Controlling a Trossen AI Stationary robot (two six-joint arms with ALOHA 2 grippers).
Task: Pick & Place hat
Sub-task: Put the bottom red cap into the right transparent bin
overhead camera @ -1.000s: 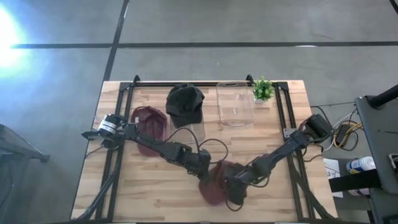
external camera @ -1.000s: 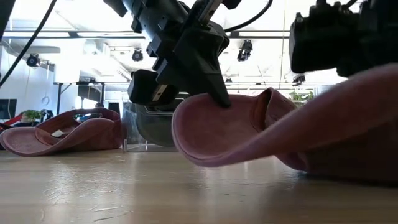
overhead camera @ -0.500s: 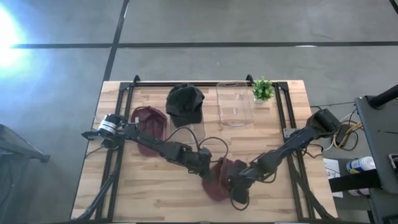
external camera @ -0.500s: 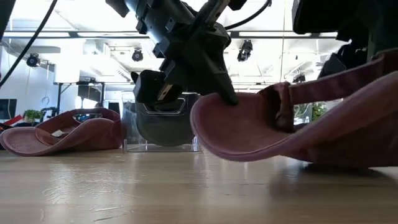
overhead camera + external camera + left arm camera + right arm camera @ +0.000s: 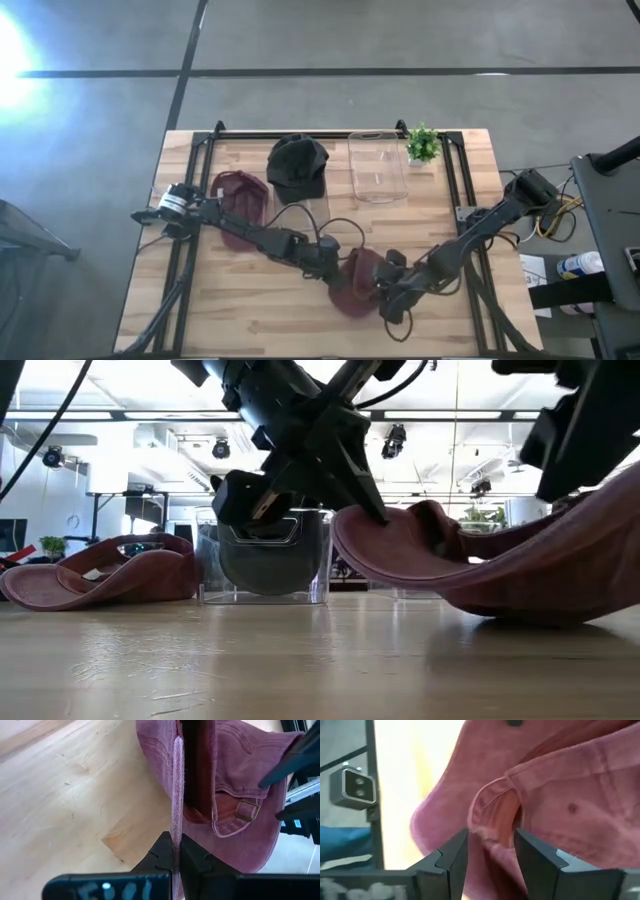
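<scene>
Table (image 5: 250, 300) holds a second maroon cap (image 5: 240, 196) at far left. Left gripper (image 5: 335, 265) pinches the maroon hat's (image 5: 355, 285) brim, held near the table's front centre; right gripper (image 5: 392, 297) has fingers apart around its back edge.

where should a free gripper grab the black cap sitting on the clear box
Judging by its pose, the black cap sits crown up on the clear box, so coming straight down and pinching the brim edge on the arms' side looks best; the domed crown offers the jaws little to pinch.
</scene>
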